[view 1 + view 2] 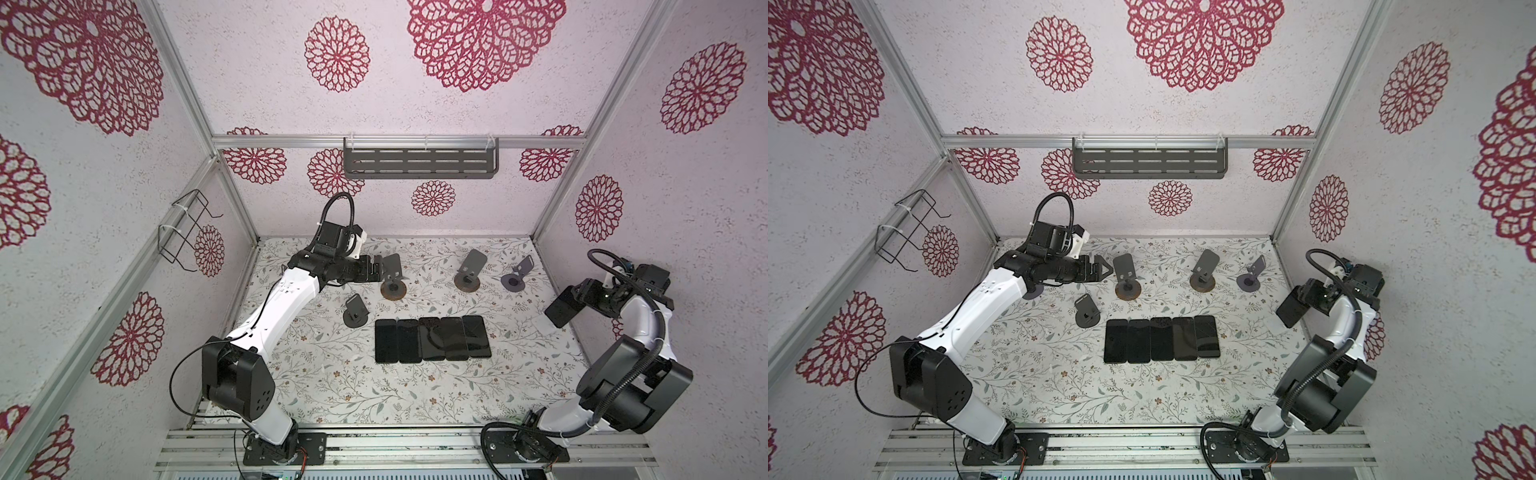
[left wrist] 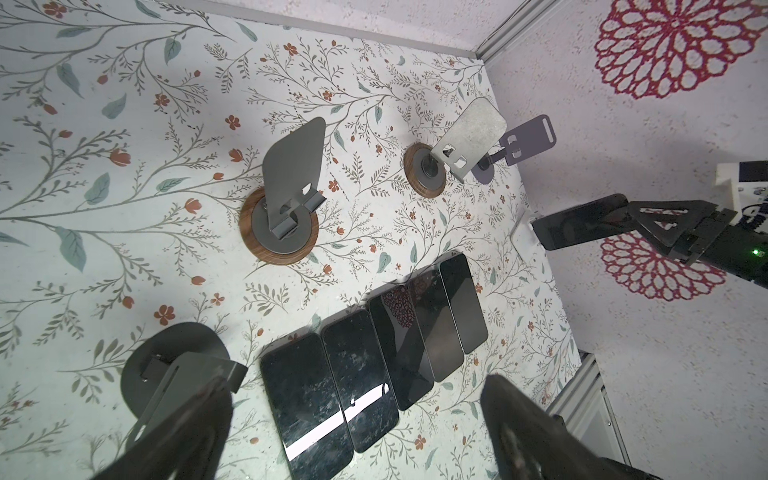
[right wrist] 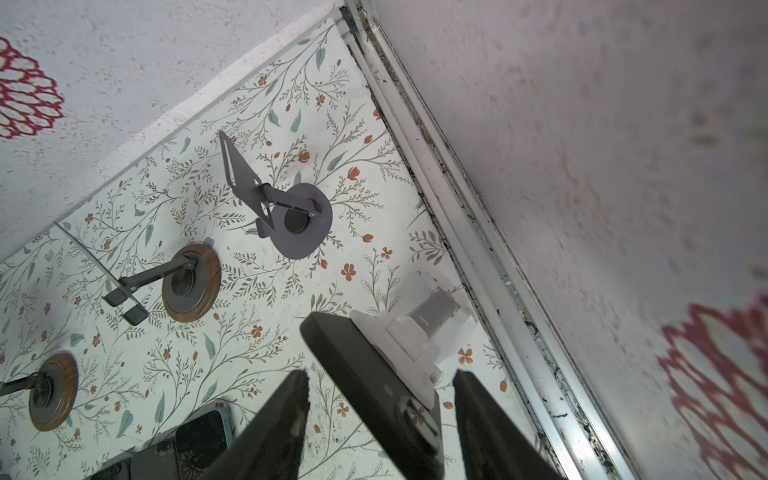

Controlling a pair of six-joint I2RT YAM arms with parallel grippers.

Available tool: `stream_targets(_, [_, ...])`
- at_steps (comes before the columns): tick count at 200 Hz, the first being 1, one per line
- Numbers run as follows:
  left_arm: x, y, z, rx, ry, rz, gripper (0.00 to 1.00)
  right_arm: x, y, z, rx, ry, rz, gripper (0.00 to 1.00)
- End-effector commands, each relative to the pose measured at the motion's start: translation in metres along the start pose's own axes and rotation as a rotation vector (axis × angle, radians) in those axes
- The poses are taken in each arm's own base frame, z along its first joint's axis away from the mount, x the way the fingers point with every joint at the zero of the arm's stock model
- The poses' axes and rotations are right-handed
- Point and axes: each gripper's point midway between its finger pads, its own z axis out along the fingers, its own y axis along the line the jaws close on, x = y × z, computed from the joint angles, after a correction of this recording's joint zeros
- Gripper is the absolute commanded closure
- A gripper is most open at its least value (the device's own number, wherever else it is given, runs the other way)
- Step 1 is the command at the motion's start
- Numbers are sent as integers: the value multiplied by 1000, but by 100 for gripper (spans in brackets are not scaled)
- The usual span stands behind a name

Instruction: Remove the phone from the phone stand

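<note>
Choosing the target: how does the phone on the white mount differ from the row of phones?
The mounted phone is tilted up on the white mount; the row of phones lies flat on the table. The mounted phone stands alone; the row sits edge to edge. All are dark.

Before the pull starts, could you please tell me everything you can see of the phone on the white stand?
The phone is a thin black slab with rounded corners and a round ring on the side facing its mount. It sits tilted on the white stand near the right edge of the table, apart from the five phones lying flat. The right claw straddles it, open, with a slim gap showing on each side.
</note>
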Motion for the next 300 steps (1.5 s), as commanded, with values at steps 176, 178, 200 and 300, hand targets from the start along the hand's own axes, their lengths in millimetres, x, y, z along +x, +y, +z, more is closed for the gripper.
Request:
stream_targets(176, [-8,-2,0,42,-41,-12,3,-3,17,16,-37,12,-29,71])
stream_targets(178, [-8,-1,-1,41,-43,-13,3,-3,17,16,-37,12,-30,72])
stream_targets(200, [-7,0,-1,39,-42,-16,3,-2,18,18,-32,19,-34,73])
stream_targets(300, [-6,0,-5,42,-51,-18,3,1,22,22,27,47,-80,88])
